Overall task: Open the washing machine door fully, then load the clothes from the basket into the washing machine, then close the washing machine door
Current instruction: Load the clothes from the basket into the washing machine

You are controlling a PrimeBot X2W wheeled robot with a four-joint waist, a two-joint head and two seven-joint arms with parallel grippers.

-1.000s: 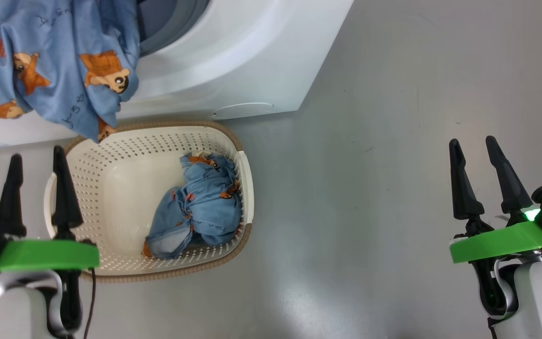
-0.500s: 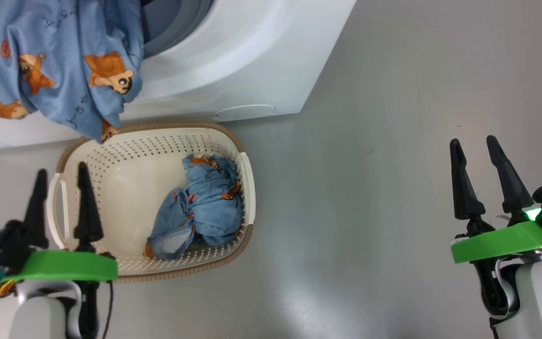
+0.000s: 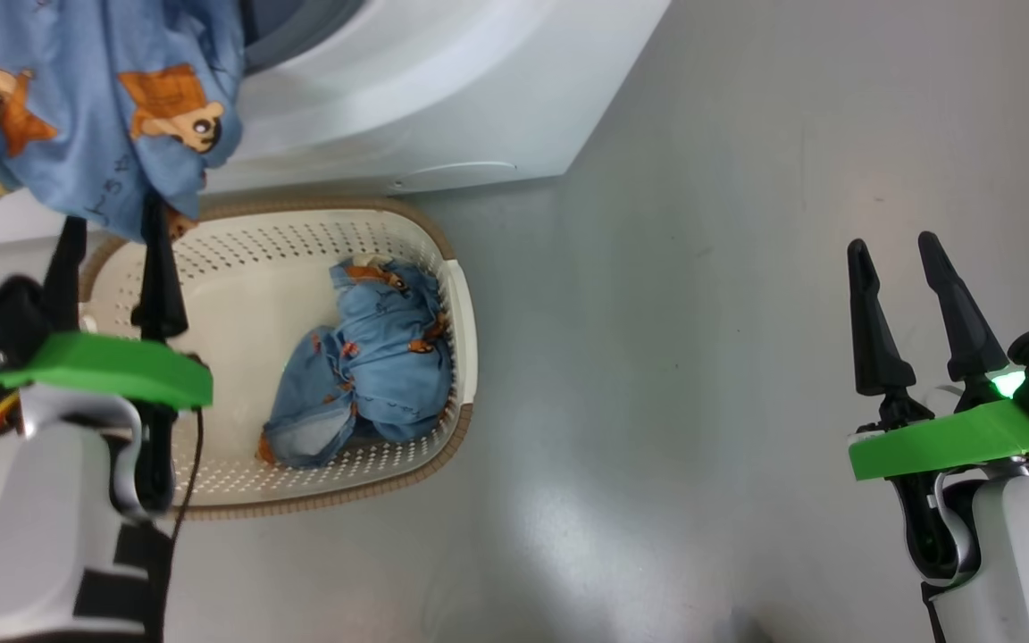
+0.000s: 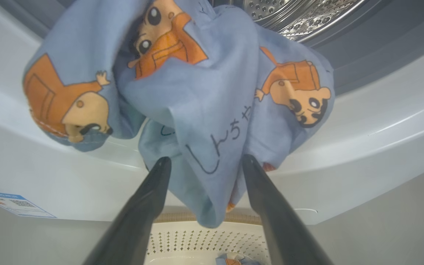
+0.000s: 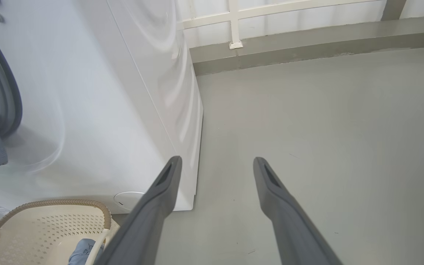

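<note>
Left wrist view brings us closest to the first garment (image 4: 197, 92): light blue with orange-brown cartoon figures, it hangs out of the washing machine (image 4: 363, 121) opening. It is draped over the grey ring (image 4: 374, 48) and down the white front, its lowest fold dangling above the far rim of the basket (image 4: 204, 239). Behind the cloth we see a slice of the perforated steel drum (image 4: 300, 18).

The second garment (image 3: 363, 366), same print, lies crumpled inside the basket, against the wall on the side of our right arm. The basket stands on the grey floor (image 3: 702, 357) just in front of the machine.

Our left claw (image 4: 205, 159) points up at the first garment with its fingers spread — the lowest fold drops between them, and we cannot tell whether either finger touches the cloth. It grips nothing that we can see. Our right claw (image 3: 890, 243) hovers over the floor, well apart from the basket, fingers likewise spread with nothing between them.

A small blue label (image 4: 13, 202) sits low on the machine's front — toward the left edge of the left wrist view. In the right wrist view a low grey kerb (image 5: 307, 40) runs along the far edge of the floor.
</note>
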